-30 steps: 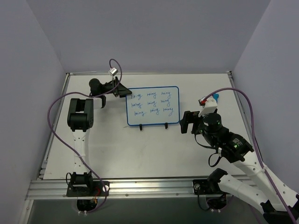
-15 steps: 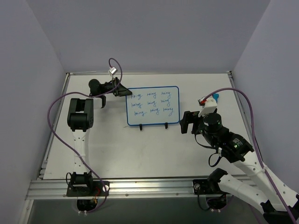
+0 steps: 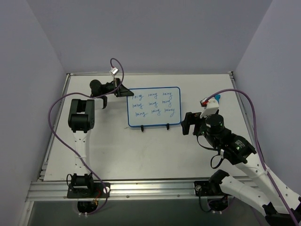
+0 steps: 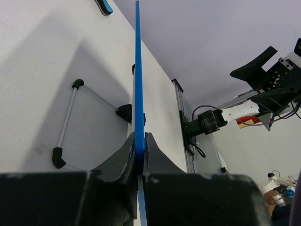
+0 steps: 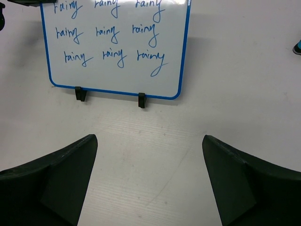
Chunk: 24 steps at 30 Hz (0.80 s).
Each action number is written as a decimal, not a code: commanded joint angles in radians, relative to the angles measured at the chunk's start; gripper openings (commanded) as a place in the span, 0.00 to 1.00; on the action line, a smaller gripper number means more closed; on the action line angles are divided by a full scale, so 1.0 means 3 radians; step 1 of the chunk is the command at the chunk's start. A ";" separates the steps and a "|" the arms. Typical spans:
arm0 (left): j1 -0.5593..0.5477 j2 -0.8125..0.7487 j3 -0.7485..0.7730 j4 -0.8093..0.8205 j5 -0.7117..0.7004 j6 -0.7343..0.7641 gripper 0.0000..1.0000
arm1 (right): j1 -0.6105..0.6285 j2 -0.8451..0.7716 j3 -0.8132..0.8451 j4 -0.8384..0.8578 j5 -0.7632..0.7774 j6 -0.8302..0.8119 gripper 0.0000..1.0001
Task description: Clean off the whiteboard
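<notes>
**A:** Left gripper (image 3: 123, 91) just went from wide apart to clamped. In the wrist view both fingers (image 4: 124, 155) pinch the blue frame edge of the whiteboard (image 3: 154, 107), at its far-left corner.

**B:** Did the board shift?

**A:** No, same spot as a second ago. It sits mid-table, slightly to the far side, propped on the wire stand (image 4: 70, 117) with the writing facing near. All three rows of blue handwriting are intact.

**B:** So nothing's erased yet.

**A:** Correct. My read is that the left arm is bracing the board so wiping won't knock it off the stand.

**B:** Right gripper?

**A:** Right gripper (image 3: 188, 123) has its jaws spread with nothing between them. It sits just right of the board's near-right corner, facing the board, and hasn't moved.

**B:** Eraser?

**A:** There's a small blue block (image 5: 297, 47) on the table right of the board. It looks like the eraser and nothing is touching it.

**B:** Clearance?

**A:** There's bare table (image 3: 141, 155) on the near side of the board and to its right. The left arm fills the far-left side. The board's far edge is near the table's far edge. The stand feet (image 5: 81, 93) stick out along the board's near edge, so watch them on low strokes.
</notes>
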 commanded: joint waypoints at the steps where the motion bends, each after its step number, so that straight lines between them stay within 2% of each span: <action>1: -0.0001 -0.0234 0.0175 0.0606 0.0024 -0.0304 0.02 | -0.0012 -0.0037 0.0055 0.0057 0.0001 -0.0033 0.89; 15: 0.0066 -0.0720 0.0170 0.0648 -0.0283 -0.0412 0.02 | -0.0012 -0.0078 0.0029 0.0077 0.0016 -0.0044 0.89; 21: 0.0117 -0.0975 0.0211 0.0402 -0.0430 -0.0396 0.02 | -0.0017 -0.0068 0.0060 0.0032 0.0301 0.0079 0.89; 22: 0.0132 -0.1128 0.0195 0.0205 -0.0467 -0.0356 0.02 | -0.0017 -0.0063 0.0070 0.0032 0.0353 0.0109 0.89; 24: 0.0153 -0.1368 0.0119 -0.0240 -0.0594 0.0057 0.02 | -0.0037 -0.0012 0.0146 0.0037 0.0481 0.0176 0.89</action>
